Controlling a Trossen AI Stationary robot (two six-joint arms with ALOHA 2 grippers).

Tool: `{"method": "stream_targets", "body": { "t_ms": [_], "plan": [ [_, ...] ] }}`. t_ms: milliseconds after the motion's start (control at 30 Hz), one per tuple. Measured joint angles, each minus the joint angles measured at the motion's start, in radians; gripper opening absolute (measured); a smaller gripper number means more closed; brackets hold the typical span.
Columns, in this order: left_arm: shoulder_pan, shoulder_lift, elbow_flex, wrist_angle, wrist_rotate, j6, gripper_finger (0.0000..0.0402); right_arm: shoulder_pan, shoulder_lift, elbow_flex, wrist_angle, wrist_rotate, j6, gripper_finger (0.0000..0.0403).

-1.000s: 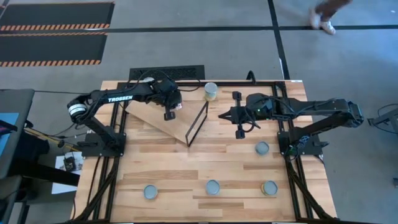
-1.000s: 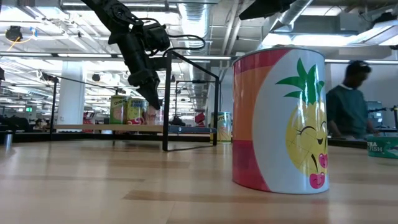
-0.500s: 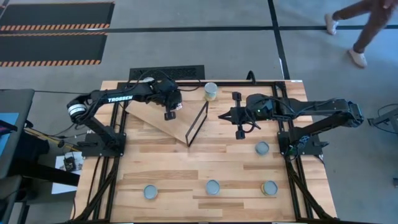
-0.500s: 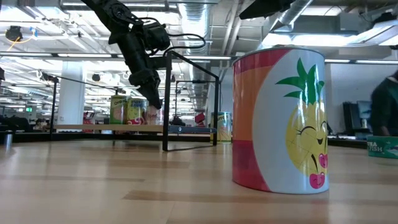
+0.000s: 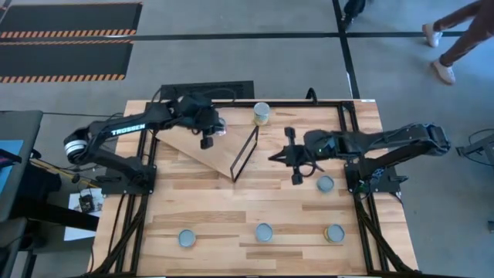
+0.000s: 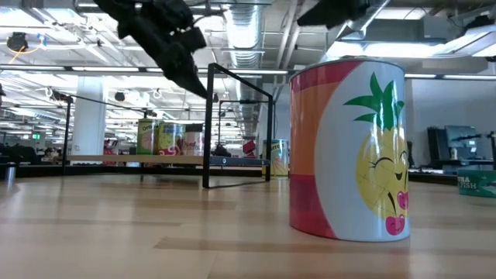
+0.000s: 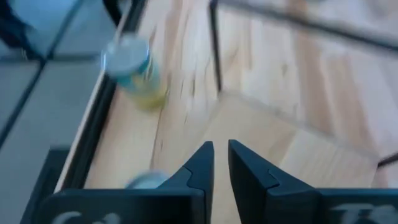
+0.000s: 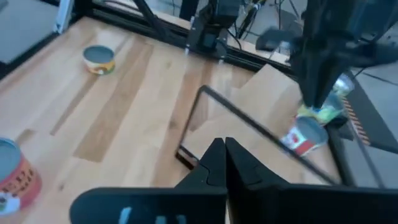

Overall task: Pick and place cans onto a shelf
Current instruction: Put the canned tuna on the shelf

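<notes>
We saw the left gripper [image 5: 206, 143] nearly closed and empty, raised over the tilted light plywood shelf [image 5: 202, 148]. Right gripper [image 5: 296, 159] closed, empty, arm stretched toward the thin black metal frame [image 5: 245, 153]. Small labelled cans [image 6: 169, 139] stood on the shelf; four silver-topped cans [image 5: 264, 231] sat on the striped wooden table [image 5: 231, 208].

Glossy printed can [image 6: 349, 147], pale wood tabletop [image 6: 155, 232]

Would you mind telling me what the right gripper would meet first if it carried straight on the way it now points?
Probably the black frame at the shelf's end, directly ahead of the right gripper; depth is uncertain.
</notes>
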Motion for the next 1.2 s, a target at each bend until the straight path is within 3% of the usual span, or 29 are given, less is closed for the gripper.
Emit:
{"method": "stream_targets", "body": {
  "t_ms": [133, 233, 400, 600, 767, 967, 1200],
  "plan": [
    [-0.049, -0.09, -0.132, 0.184, 0.021, -0.033, 0.0016, 0.047, -0.01, -0.149, 0.175, 0.02, 0.106, 0.0004],
    [-0.095, -0.159, -0.24, 0.33, 0.022, -0.049, 0.0003, 0.107, -0.01, -0.199, 0.153, 0.117, 0.239, 0.0008],
    [-0.166, -0.253, -0.394, 0.521, 0.021, -0.106, 0.0004, 0.238, -0.011, -0.146, -0.201, 0.286, 0.575, 0.0016],
    [-0.219, -0.313, -0.484, 0.58, -0.026, -0.147, 0.0004, 0.378, 0.008, -0.084, -0.659, 0.301, 1.127, 0.0056],
    [-0.244, -0.327, -0.509, 0.578, -0.045, -0.156, 0.0004, 0.467, 0.045, -0.083, -0.896, 0.261, 1.499, 0.012],
    [-0.268, -0.336, -0.516, 0.568, -0.053, -0.157, 0.0004, 0.503, 0.132, -0.083, -0.922, 0.241, 1.589, 0.0172],
    [-0.307, -0.385, -0.569, 0.599, -0.041, -0.222, 0.0004, 0.483, 0.222, -0.162, -0.919, 0.192, 1.602, 0.0154]
  ]
}}
